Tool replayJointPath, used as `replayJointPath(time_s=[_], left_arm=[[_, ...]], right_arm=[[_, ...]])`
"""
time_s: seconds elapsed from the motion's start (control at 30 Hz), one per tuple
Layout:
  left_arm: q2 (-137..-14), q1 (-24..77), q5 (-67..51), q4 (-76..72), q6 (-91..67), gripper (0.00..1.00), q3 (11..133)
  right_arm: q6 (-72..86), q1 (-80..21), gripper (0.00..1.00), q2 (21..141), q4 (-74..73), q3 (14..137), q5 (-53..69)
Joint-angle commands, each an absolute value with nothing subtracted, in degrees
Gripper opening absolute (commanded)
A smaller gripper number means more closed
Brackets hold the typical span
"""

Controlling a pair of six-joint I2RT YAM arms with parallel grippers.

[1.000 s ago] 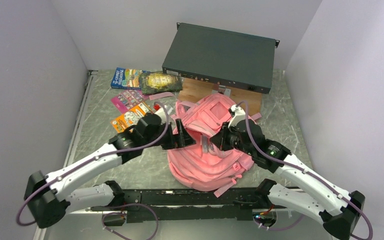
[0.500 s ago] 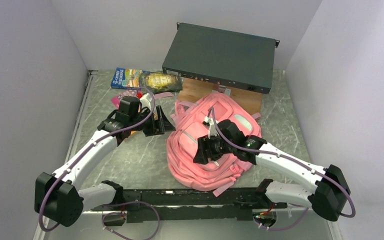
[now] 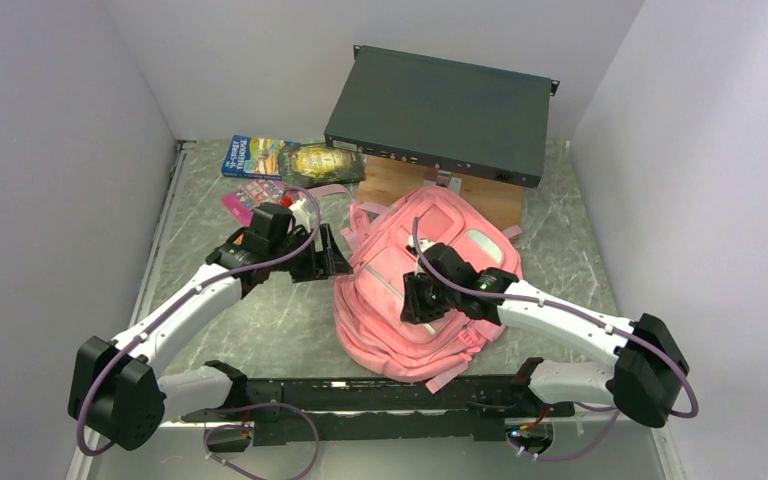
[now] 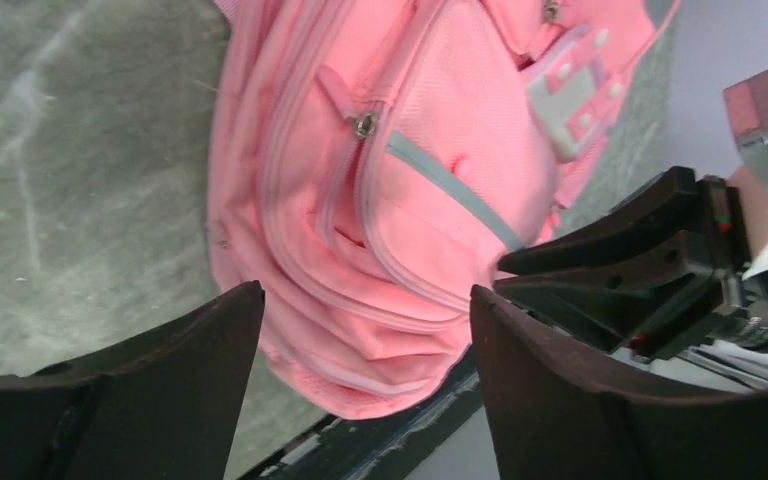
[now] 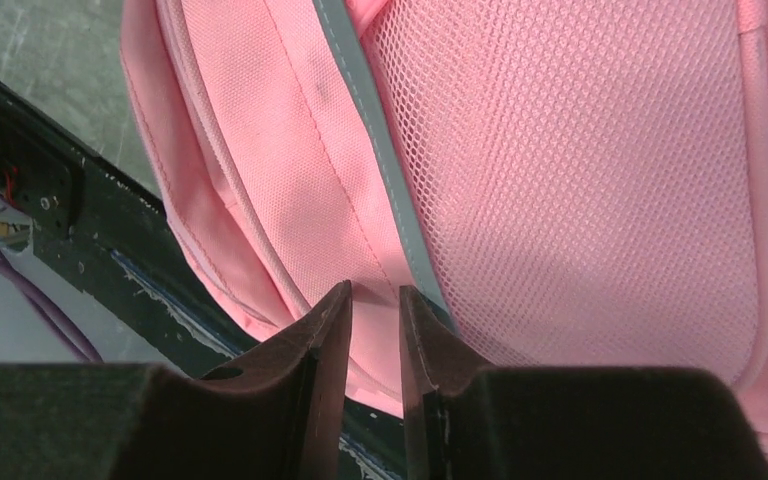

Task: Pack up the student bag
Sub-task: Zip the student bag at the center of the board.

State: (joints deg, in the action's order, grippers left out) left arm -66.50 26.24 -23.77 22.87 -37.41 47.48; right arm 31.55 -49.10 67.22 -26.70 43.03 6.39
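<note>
Backpack [image 3: 380, 330] pink w/ pale zips [image 4: 364, 124]

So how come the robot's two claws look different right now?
The left gripper is spread wide open; the right gripper is almost closed, with just a thin gap. The left gripper sits off to the side of the student bag, pointing at it; the right gripper is over the bag itself. Both have two dark fingers, and neither is holding anything.
</note>
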Motion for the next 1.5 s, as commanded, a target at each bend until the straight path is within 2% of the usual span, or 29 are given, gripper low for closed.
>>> replayJointPath(time_s=[0.0,0.07,0.17,0.23,0.33,0.47,0.53,0.6,0.67,0.73,0.87,1.0,1.3,1.47], left_arm=[[-66.87,25.83,-17.31,24.9,-35.31,0.88,47.28],[-67.9,25.23,-17.87,23.48,-35.52,0.93,45.88],[-71.08,24.97,-19.78,19.26,-36.51,0.95,43.48],[-74.3,24.96,-20.9,17.15,-36.48,0.94,43.08],[-79.19,24.96,-22.02,14.85,-36.07,0.87,43.32],[-81.03,24.96,-23.31,11.64,-36.46,0.67,42.49],[-79.98,25.02,-25.39,8.3,-37.25,0.52,40.9],[-78.05,25.0,-26.91,5.12,-37.78,0.33,39.94],[-75.52,25.03,-27.79,3.92,-37.23,0.1,39.8],[-72.88,24.96,-27.67,5.56,-35.47,0.01,40.86],[-69.12,25.14,-31.55,9.66,-31.27,0.0,43.87],[-66.3,25.54,-36.6,12.1,-30.89,0.0,46.06],[-65.38,27.6,-38.61,20.32,-22.18,0.0,54.64],[-65.1,27.64,-42.46,19.89,-22.61,0.0,57.12]], right_arm=[[32.6,-49.04,0.25,71.61,-27.01,41.68,0.17],[32.67,-49.12,0.24,72.85,-27.52,42.0,-1.55],[32.8,-49.09,0.25,72.3,-28.95,42.8,-4.28],[32.67,-49.11,0.26,71.53,-29.93,43.59,-5.03],[32.84,-49.06,0.25,69.97,-31.86,45.01,-5.94],[33.47,-49.05,0.26,65.86,-31.73,46.42,-6.4],[33.41,-49.04,0.28,64.55,-31.01,48.13,-6.53],[32.89,-49.04,0.35,64.13,-29.47,50.34,-6.08],[32.19,-48.97,0.44,64.82,-28.07,53.15,-5.26],[31.62,-48.91,0.52,66.87,-28.39,57.26,-4.93],[31.02,-48.27,0.69,72.3,-30.35,65.11,-3.74],[29.88,-48.08,0.76,76.98,-31.59,73.44,-4.17],[28.52,-46.93,0.76,87.14,-35.2,85.13,-1.52],[24.02,-45.69,0.65,88.58,-35.33,86.19,4.93]])
